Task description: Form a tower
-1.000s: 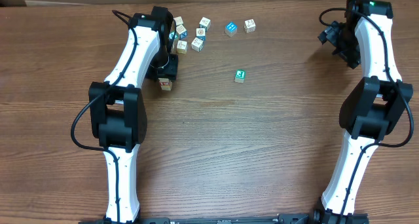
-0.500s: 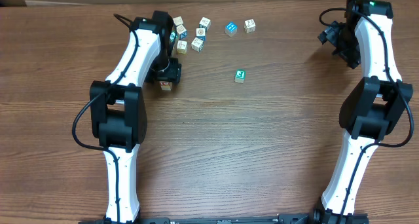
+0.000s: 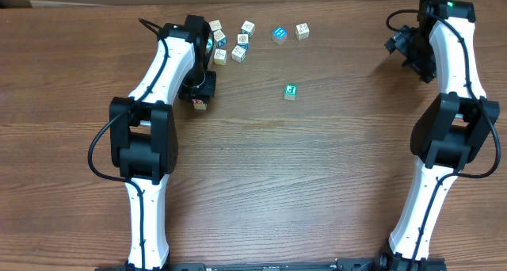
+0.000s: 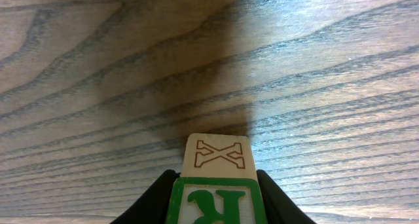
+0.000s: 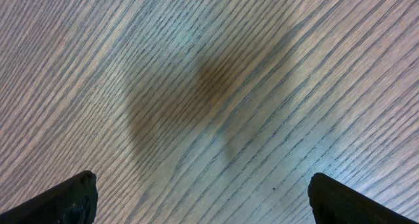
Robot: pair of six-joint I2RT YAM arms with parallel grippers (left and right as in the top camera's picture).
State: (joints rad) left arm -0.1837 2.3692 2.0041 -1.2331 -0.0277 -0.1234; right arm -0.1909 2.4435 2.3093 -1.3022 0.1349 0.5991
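Overhead: my left arm doubles back so the left jaws sit over a lettered cube, which pokes out at their tips on the bench. No tower stands yet. The loose cubes lie just beyond the jaws, and a green cube sits well off to their right. I judge the left arm far nearer to most of these than the right arm. Against half a second ago, the left jaws have closed in and less of the cube shows.

Left wrist: the jaws pinch the cube from both sides, with its green K face toward the lens and a red X face past it. Whether that is one cube or two stacked, I cannot tell.

Right wrist: the right jaws are spread wide, with only bare bench between them.
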